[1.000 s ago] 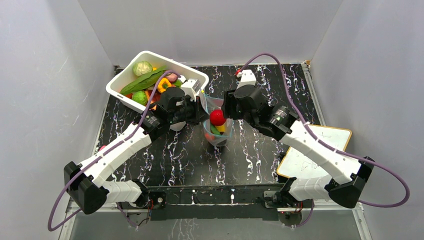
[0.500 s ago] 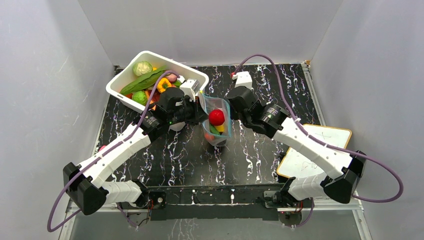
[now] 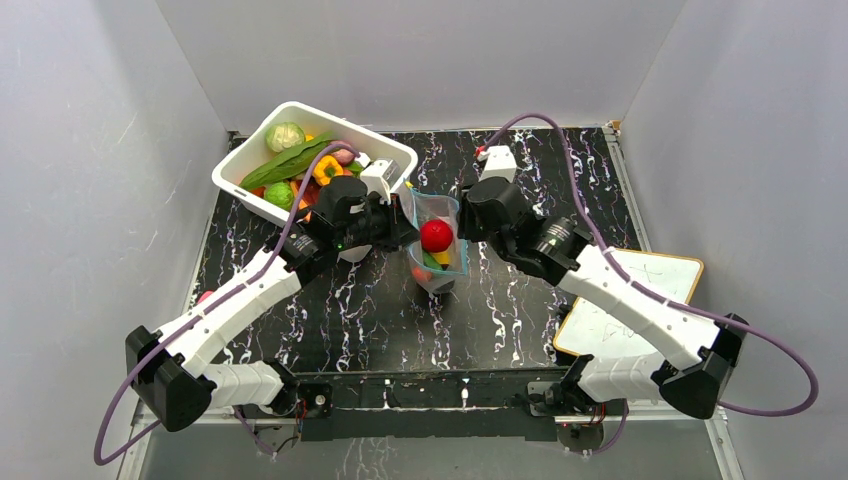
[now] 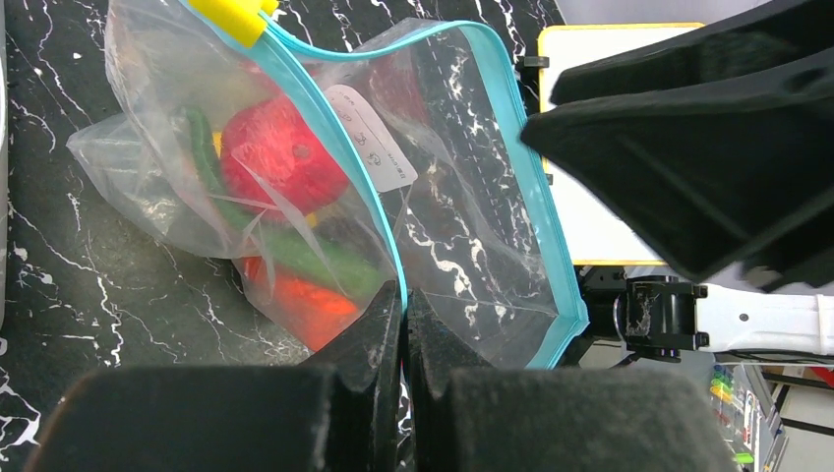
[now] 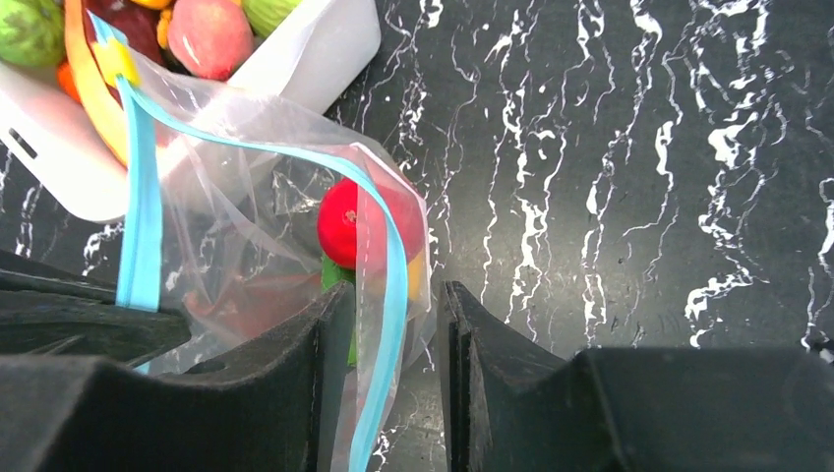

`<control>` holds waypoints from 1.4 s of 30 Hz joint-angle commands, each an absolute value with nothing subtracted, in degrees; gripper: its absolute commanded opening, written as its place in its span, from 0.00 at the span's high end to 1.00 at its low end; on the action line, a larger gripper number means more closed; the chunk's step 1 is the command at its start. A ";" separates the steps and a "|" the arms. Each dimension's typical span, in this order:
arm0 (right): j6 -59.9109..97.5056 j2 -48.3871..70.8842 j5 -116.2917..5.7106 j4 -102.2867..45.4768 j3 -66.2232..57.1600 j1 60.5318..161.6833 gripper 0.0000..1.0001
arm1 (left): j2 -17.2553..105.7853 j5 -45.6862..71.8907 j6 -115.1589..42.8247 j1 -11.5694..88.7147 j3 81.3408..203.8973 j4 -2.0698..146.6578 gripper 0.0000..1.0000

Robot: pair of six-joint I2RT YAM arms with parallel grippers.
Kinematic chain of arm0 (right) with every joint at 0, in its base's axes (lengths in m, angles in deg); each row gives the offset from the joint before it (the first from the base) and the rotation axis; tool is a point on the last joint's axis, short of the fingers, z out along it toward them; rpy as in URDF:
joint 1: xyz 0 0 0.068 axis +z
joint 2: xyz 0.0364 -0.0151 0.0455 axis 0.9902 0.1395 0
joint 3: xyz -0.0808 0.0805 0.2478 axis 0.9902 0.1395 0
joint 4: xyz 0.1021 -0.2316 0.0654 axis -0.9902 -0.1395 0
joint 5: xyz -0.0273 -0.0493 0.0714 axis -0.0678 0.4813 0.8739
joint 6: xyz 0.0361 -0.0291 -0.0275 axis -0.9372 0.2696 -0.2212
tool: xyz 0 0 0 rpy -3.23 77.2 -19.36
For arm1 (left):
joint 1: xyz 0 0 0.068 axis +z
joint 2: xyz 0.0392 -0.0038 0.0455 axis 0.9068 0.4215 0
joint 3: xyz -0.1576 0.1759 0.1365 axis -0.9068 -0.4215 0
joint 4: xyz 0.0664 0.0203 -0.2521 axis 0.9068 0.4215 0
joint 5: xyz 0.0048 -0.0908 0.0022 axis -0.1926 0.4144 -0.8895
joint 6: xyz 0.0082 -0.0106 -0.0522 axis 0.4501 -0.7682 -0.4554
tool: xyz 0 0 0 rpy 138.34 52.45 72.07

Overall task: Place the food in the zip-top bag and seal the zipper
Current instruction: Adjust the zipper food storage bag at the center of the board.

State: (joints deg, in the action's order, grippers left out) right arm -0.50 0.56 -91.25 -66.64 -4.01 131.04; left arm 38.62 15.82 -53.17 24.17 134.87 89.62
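Black, white-veined surface (image 3: 520, 290). White tub (image 3: 300, 107) of toy food at 11 o'clock, near the back-left corner. Clear zip-top bag (image 3: 440, 215) at centre, its bottom resting on the surface, red, green and yellow pieces inside. Whiteboard (image 3: 660, 275) at 4 o'clock, on the right edge. Small pink piece (image 3: 205, 296) at 8 o'clock, partly hidden.
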 commanded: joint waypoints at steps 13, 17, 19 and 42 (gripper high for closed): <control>-0.45 -1.17 -89.07 -60.85 -0.72 129.96 1.00 | 35.99 17.13 -54.42 24.04 133.04 87.07 1.00; -1.64 -4.19 -90.85 -65.97 -5.17 129.97 1.00 | 37.45 17.15 -54.66 24.08 135.01 88.50 1.00; -2.57 -6.47 -90.37 -67.16 -6.15 129.97 1.00 | 37.83 17.25 -55.17 24.07 135.59 88.47 1.00; -6.38 -13.37 -84.30 -47.34 14.93 129.92 1.00 | 42.22 -3.57 -50.27 24.24 143.40 100.25 0.20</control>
State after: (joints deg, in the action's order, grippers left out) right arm -4.82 -10.68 -84.76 -55.08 13.26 130.19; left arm 41.92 5.46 -53.25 24.17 139.00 95.65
